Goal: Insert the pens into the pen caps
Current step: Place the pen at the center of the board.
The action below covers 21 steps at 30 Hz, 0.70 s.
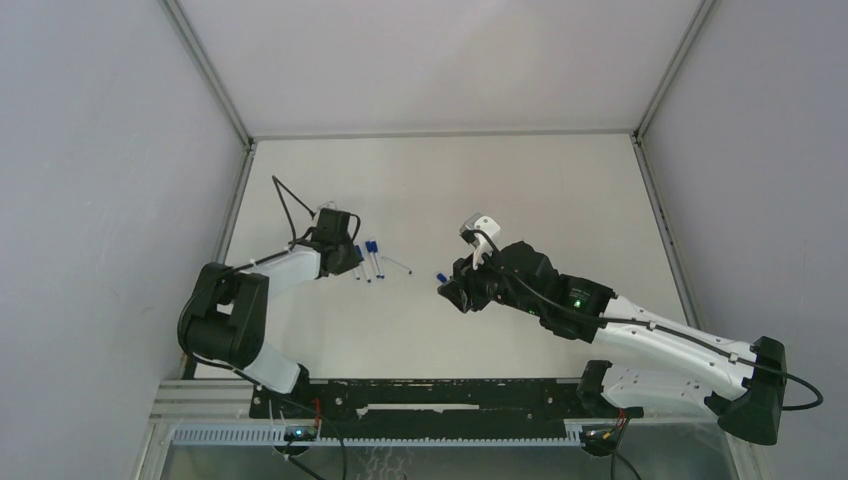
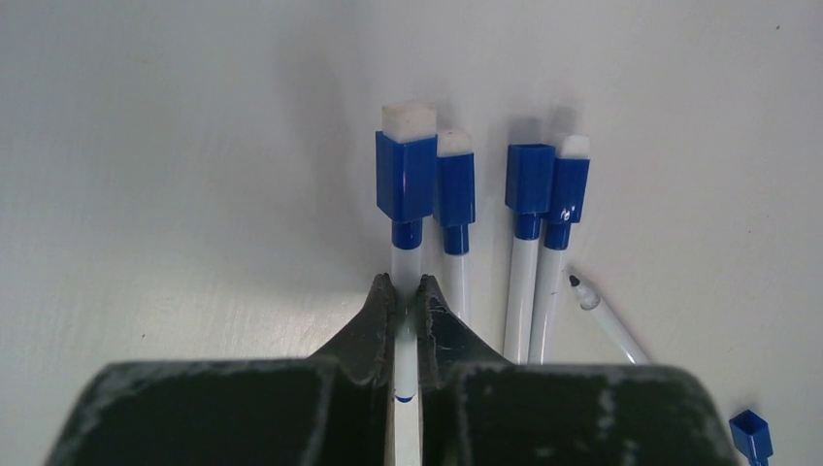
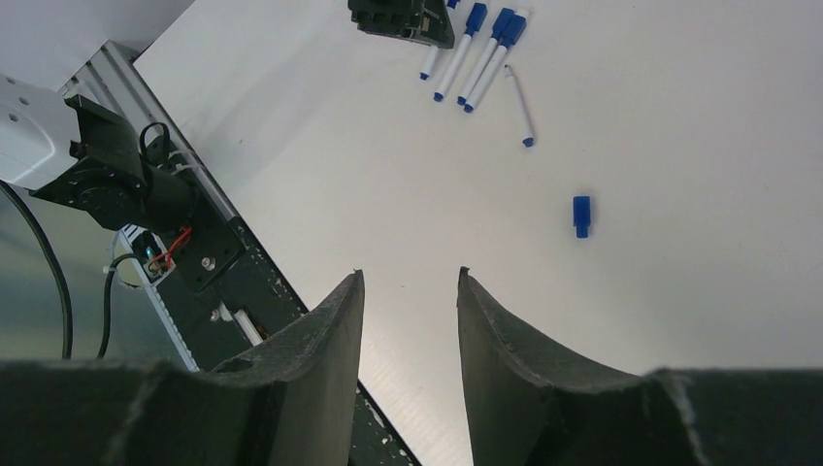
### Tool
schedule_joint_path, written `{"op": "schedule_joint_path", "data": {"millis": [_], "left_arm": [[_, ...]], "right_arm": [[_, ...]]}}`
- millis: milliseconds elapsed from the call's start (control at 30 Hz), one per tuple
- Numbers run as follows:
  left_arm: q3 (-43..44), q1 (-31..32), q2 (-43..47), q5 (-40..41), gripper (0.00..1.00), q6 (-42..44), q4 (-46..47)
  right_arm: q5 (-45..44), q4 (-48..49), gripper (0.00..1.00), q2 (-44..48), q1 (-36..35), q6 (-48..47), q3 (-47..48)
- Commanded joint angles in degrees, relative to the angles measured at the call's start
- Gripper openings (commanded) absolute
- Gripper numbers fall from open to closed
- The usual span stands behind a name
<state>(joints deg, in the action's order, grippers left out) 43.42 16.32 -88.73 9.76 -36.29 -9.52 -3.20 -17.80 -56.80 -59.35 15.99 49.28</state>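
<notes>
Five pens, five caps, one loose

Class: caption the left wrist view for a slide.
Left gripper shut on one capped pen beside three more; uncapped pen and loose cap right.

White pens, dark blue caps

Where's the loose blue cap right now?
In the top view the loose cap lies on the table close beside the right pincer, to the right of the uncapped pen.
</notes>
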Motion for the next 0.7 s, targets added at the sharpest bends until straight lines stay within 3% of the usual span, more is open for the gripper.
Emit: {"op": "schedule_joint_path", "data": {"millis": [0, 133, 400, 667], "left_arm": [[-2.13, -0.34, -0.04, -2.12, 0.07, -1.69, 2.44], [-3.25, -0.32, -0.09, -2.50, 0.09, -2.24, 2.79], [-4.13, -0.32, 0.82, -1.71, 0.28, -2.55, 2.68], [-4.15, -0.32, 5.25, -0.07, 0.31, -3.03, 0.55]], "right_arm": [[-1.02, 0.71, 0.47, 0.33, 0.20, 0.27, 0.12], [-0.84, 1.05, 0.47, 0.16, 0.25, 0.32, 0.12], [-0.75, 1.55, 0.47, -0.02, 0.29, 0.20, 0.12], [-0.84, 1.68, 0.47, -0.56, 0.45, 0.12, 0.12]]}}
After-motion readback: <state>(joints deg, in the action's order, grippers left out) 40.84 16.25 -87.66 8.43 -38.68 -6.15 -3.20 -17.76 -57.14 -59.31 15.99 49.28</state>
